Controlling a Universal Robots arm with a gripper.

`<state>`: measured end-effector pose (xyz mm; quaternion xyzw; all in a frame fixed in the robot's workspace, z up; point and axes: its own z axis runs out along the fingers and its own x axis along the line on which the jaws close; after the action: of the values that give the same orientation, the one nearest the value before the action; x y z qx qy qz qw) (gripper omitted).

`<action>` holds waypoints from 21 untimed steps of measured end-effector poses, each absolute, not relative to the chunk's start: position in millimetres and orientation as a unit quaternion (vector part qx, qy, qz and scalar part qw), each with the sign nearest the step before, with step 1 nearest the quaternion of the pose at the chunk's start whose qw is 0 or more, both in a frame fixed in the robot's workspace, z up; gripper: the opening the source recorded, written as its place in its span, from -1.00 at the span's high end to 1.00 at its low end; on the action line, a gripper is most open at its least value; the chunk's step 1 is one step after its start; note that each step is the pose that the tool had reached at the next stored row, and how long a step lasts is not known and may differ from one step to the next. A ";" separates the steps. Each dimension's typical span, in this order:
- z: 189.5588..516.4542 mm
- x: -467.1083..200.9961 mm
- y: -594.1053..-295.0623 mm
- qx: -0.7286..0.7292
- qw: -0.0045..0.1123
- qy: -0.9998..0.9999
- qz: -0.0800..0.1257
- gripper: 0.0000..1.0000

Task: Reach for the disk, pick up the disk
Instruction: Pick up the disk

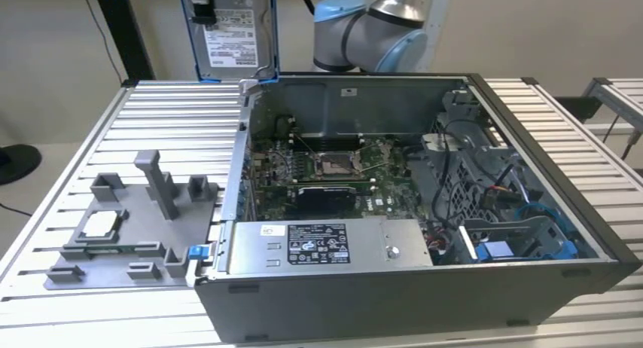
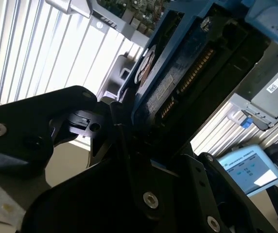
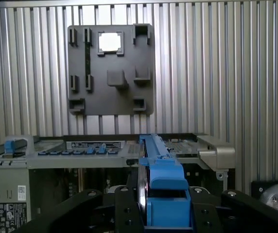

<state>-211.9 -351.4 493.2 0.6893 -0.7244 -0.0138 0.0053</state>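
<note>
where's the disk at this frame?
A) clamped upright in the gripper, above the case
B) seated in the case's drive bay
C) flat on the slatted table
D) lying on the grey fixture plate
A: in the exterior view the disk stands upright in the air above the open case, and in the first wrist view its blue bracket sits clamped in the gripper.

blue-framed disk (image 3: 159,170) edge-on, seemingly clamped in black tool (image 3: 164,206), grey fixture plate (image 3: 111,97) on slatted table (image 3: 217,73) beyond

Open computer case (image 1: 402,303), grey fixture plate (image 1: 101,271) beside it (square chip (image 1: 101,224) seated), slatted metal table (image 1: 161,122)
</note>
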 end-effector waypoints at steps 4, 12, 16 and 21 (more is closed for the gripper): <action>493.2 -203.3 -351.4 0.689 0.005 -0.724 -0.014 1.00; 493.2 -185.6 -351.3 0.689 0.005 -0.724 -0.014 1.00; 493.2 -176.8 -351.4 0.689 0.005 -0.724 -0.014 1.00; 493.2 -165.6 -351.3 0.689 0.005 -0.724 -0.014 1.00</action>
<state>-165.6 -351.3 493.2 0.6892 -0.7244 -0.0138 0.0053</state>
